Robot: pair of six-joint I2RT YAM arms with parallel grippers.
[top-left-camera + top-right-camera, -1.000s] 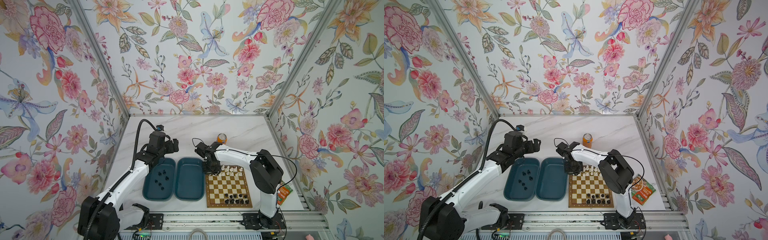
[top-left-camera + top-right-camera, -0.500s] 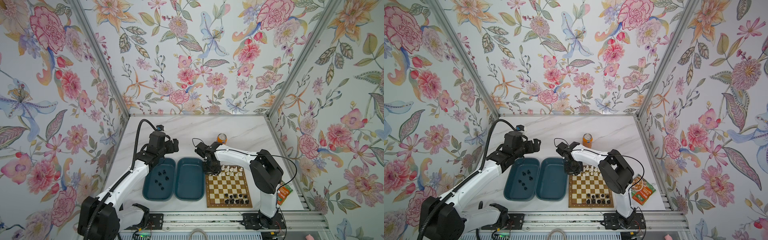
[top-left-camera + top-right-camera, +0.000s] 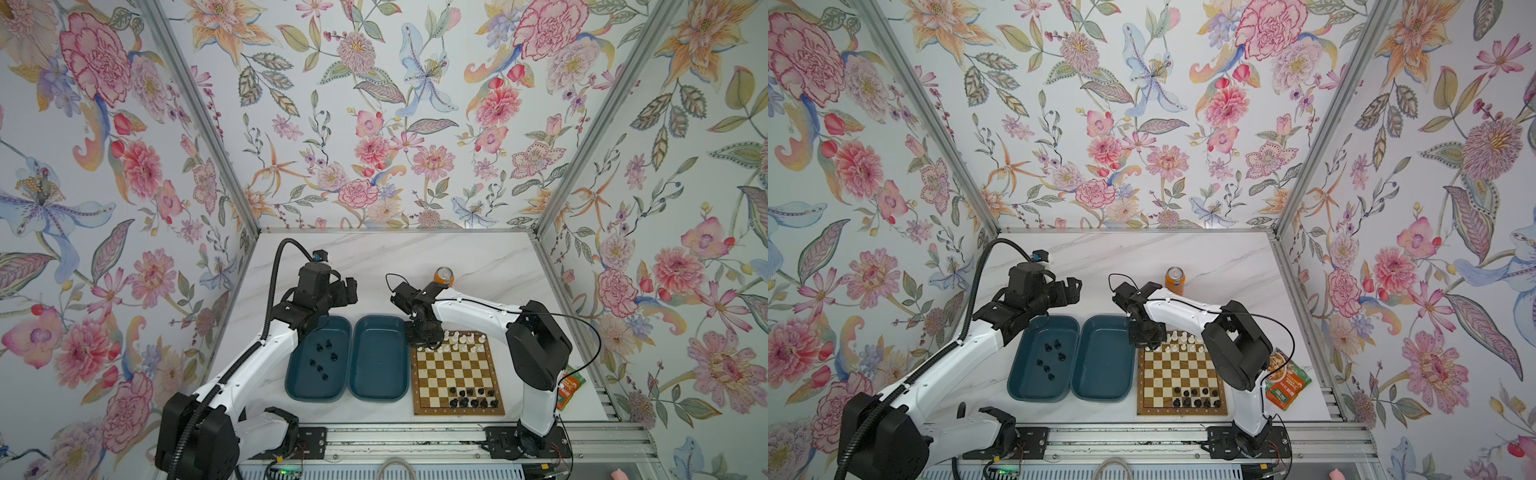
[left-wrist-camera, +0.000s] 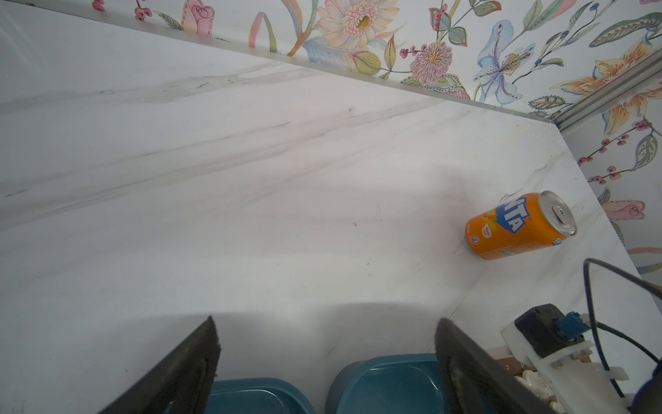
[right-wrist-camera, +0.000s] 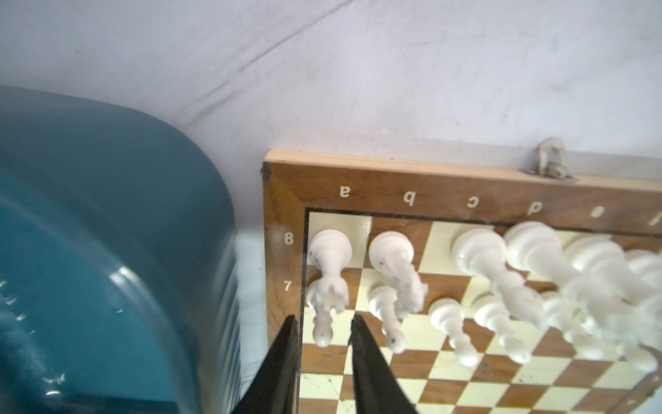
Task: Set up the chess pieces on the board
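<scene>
Right gripper [image 5: 324,318] hasn't travelled in the last second. It sits low over the far corner of the board [image 3: 455,370] on the tray side, and the only change is its fingers [image 5: 361,347] easing apart. They now stand slightly apart with a white pawn [image 5: 321,331] between them. There's a gap on both sides and the pawn is upright on its own on the second-row edge square. Reads as a release just done, so I judge this placement finished. Next move is a straight lift, minding the rook [image 5: 329,247] right behind. Left gripper [image 4: 326,320] hovers over bare table past the trays, fingers [image 4: 186,362] spread wide, holding nothing. On the board, white pieces [image 3: 463,340] fill the two far rows as far as the wrist view shows, though the far end blurs. Black pieces [image 3: 473,402] stand in the two near rows, with the squares on the tray side bare. Containers: inner tray [image 3: 378,386], just beside the board, shows nothing in it, so white looks complete. Outer tray [image 3: 303,386] holds six loose black pieces [image 3: 319,368], scattered apart. Remaining work looks black-only, likely the left arm's job.
</scene>
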